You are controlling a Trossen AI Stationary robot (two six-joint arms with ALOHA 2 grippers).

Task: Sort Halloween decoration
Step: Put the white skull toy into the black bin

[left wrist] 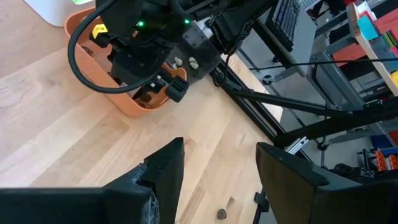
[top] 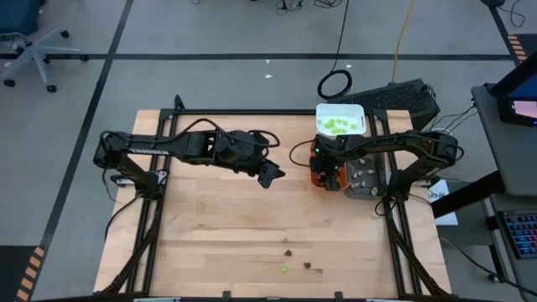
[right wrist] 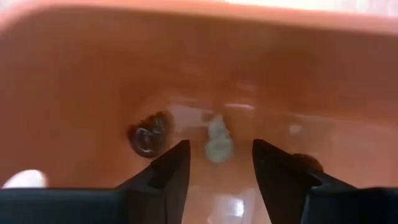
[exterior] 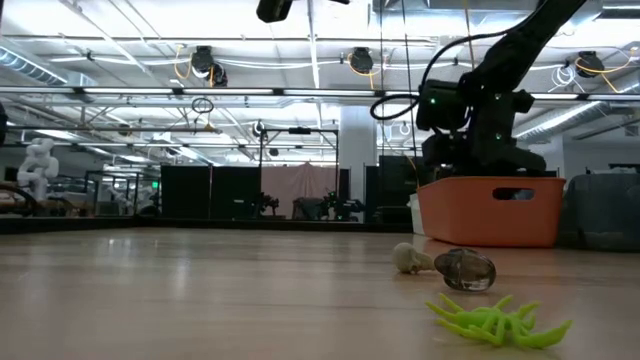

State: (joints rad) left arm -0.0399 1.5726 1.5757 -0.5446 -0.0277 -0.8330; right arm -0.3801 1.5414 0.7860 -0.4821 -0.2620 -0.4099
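Observation:
My right gripper (top: 327, 170) hangs open over the orange tray (top: 318, 179), pointing down into it. In its wrist view the open fingers (right wrist: 217, 168) stand above the tray floor, where a dark brown piece (right wrist: 146, 138) and a pale piece (right wrist: 217, 140) lie. My left gripper (top: 270, 174) is open above the table's middle, holding nothing (left wrist: 217, 180). Near the table's near edge lie a lime-green spider piece (exterior: 495, 320) (top: 284, 269), a dark brown piece (top: 308, 267) and a pale-and-dark pair (exterior: 455, 268). Green pieces sit in the white tray (top: 340, 120), pale ones in the grey tray (top: 365, 178).
The three trays stand in a row along the table's right side, white farthest, orange and grey side by side nearer. The right arm (left wrist: 155, 37) reaches over them from the right. Bare wood (top: 226, 226) lies between the left gripper and the loose pieces.

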